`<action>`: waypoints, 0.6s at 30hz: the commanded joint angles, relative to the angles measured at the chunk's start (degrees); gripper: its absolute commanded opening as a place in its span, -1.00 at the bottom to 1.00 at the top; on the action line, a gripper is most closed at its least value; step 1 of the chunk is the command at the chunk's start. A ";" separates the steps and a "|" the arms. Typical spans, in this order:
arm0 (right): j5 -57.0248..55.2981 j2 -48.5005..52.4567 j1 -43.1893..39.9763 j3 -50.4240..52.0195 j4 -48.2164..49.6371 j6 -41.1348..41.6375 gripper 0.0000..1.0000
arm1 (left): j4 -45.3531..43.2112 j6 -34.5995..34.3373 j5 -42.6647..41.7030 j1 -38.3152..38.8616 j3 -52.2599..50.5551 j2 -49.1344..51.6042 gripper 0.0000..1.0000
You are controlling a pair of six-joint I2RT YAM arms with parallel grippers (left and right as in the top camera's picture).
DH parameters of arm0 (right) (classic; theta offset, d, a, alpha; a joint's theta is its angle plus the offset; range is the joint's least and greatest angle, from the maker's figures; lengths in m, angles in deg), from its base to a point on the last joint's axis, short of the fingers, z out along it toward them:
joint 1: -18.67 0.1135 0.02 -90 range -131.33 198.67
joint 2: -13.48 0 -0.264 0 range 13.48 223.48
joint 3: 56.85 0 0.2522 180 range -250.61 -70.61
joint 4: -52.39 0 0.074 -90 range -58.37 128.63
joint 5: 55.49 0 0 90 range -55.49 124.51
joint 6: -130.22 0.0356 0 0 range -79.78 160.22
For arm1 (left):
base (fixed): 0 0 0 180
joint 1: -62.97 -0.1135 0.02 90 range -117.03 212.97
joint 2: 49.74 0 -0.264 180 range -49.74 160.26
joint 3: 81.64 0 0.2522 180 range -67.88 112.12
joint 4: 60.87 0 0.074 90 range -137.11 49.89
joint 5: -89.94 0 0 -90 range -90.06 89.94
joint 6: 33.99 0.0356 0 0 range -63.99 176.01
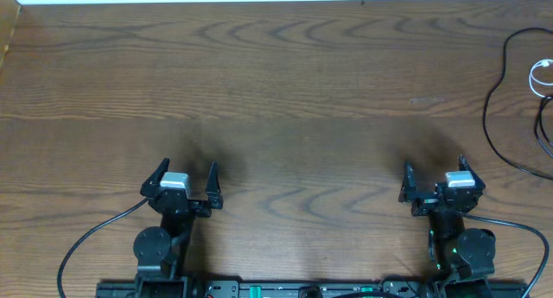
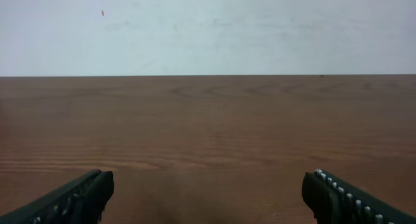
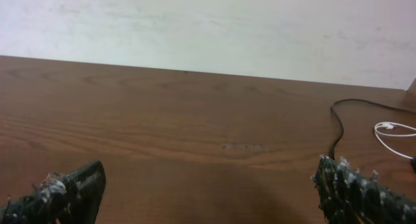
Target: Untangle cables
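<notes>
Overhead view: dark brown wood-grain counter [image 1: 285, 91] with two black robot arms at its near edge.
Left end effector [image 1: 187, 169]: jaws spread wide, nothing between them, sitting at the near edge on the left side.
Right end effector [image 1: 435, 170]: jaws spread wide and holding nothing, at the near edge on the right side.
Long thin black cable [image 1: 486, 117]: lies on the counter at the right edge. It arcs from the far right corner area down toward the near side in one loose curve, and its ends run out of frame.
Short thin white cable [image 1: 537, 71]: a small loose loop at the right edge, just inside the black cable's upper arc and partly cut off by the frame.
Contact between cables: cannot tell from overhead.
Cables vs. end effectors: both cords lie well clear of the right end effector and far from the left one.
Left wrist view: left end effector [image 2: 208, 182] shows both finger tips far apart, with bare counter [image 2: 208, 120] between them and a pale wall behind.
Right wrist view: right end effector [image 3: 209, 169] has its tips far apart. The black cable [image 3: 337, 130] curves on the counter ahead to the right, and the white cable [image 3: 390, 128] loops beside it, apart where visible.
Plugs: too small to make out.
</notes>
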 commanded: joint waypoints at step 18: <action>0.09 -0.33 0.13 0.07 -0.15 -0.22 0.98 | 2.29 0.98 -0.09 -0.28 -0.83 -0.35 0.96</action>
